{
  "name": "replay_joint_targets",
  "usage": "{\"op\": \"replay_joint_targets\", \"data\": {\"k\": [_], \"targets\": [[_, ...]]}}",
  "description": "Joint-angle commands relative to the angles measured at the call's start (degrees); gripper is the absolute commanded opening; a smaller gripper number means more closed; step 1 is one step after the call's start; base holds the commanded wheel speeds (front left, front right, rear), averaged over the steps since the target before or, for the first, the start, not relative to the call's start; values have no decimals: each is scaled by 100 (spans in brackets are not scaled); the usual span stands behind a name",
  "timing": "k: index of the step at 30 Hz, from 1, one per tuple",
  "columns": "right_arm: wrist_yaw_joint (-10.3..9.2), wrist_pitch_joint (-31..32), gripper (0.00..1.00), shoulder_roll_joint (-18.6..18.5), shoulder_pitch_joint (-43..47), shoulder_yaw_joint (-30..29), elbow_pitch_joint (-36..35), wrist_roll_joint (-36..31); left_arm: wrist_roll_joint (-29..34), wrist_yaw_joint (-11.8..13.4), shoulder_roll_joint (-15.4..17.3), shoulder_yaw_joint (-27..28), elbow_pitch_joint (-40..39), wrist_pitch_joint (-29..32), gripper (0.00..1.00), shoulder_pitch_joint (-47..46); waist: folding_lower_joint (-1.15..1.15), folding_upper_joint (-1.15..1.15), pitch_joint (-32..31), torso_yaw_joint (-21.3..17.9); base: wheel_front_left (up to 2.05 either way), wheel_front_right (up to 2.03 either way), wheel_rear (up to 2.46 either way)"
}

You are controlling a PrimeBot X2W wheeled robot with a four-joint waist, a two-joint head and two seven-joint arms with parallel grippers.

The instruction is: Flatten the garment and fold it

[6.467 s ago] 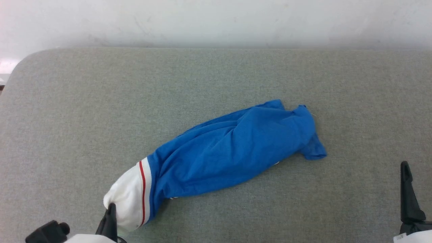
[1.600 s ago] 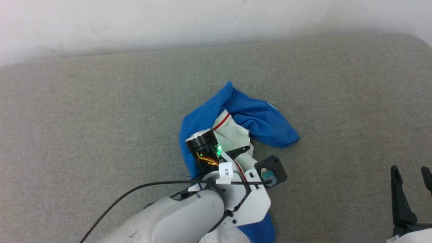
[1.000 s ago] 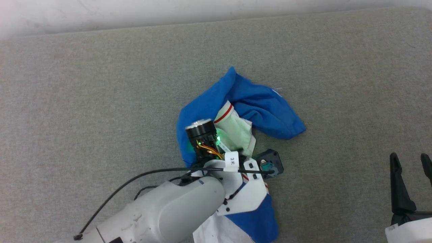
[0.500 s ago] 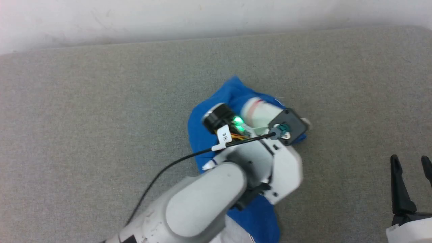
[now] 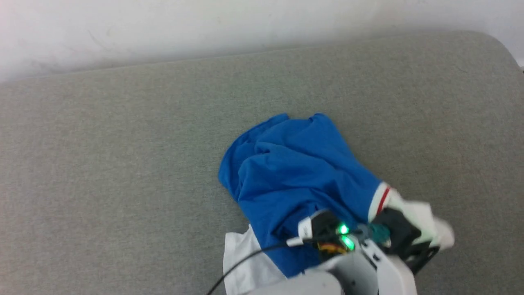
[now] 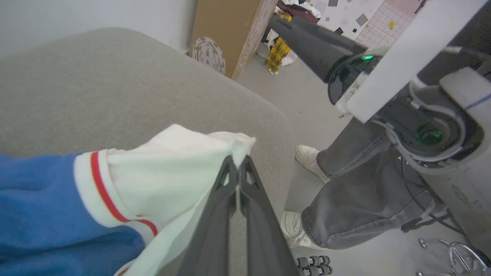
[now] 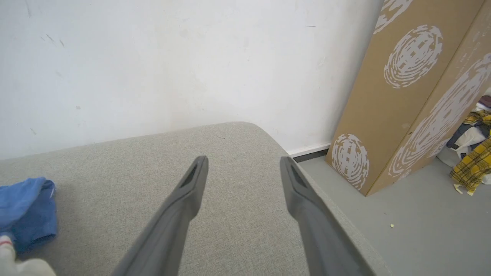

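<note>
Your left gripper has its jaws pinched together on the garment, gripping the edge of its white sleeve low in the centre of the left wrist view. The red-striped trim and blue body run off to that frame's lower left. Your right gripper holds its jaws wide apart with nothing between them, over the bare grey table; the garment sits well apart at the lower left edge. In the head view the garment lies crumpled at centre, sleeve drawn to the lower right. The white tag on the wrist cable is too blurred to read. Past the table corner stand a person's grey trouser legs and a white shoe. Further off is a cardboard box printed with white whorls.
</note>
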Motion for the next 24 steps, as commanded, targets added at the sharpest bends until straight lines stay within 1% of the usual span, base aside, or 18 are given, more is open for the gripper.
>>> {"op": "replay_joint_targets", "data": {"k": [1,4,7,8,9,10,14,17,20,22,24], "targets": [[-5,7,100,16,-86,8,-8,7,-52,42,7,-78,80,-33,0,104,1,0,123,-132,0,0,0],[-5,12,100,16,-119,95,34,42,-157,43,7,-387,495,-34,0,143,1,0,227,-247,0,0,0],[-5,-22,100,16,-119,169,101,80,-141,-74,7,-477,818,0,0,272,1,0,279,-290,0,0,0],[-5,-36,100,16,-119,186,124,85,-149,-91,7,-485,886,-13,15,328,1,0,287,-295,0,0,0],[-5,-47,100,16,-118,196,142,88,-149,-91,7,-490,938,-42,45,365,1,0,289,-294,0,0,0],[-5,-56,100,16,-116,202,156,87,-129,-108,7,-492,973,-60,100,386,1,0,286,-289,0,0,0],[-5,-64,100,16,-99,198,191,52,-142,-128,7,-496,968,-143,100,412,1,0,208,-206,0,0,0],[-5,-46,100,16,-77,215,180,31,-359,-100,6,-496,792,-254,100,328,1,0,118,-106,0,0,0],[-5,-26,100,16,-57,229,150,26,-798,29,6,-392,496,-493,100,125,1,0,50,13,0,0,0],[-5,-13,100,16,-31,227,138,25,-1019,145,6,-180,335,-746,100,-97,1,0,-2,93,0,0,0],[-5,-1,100,16,5,220,123,22,-1079,300,6,91,284,-1043,100,-352,1,0,-49,167,0,0,0]]}}
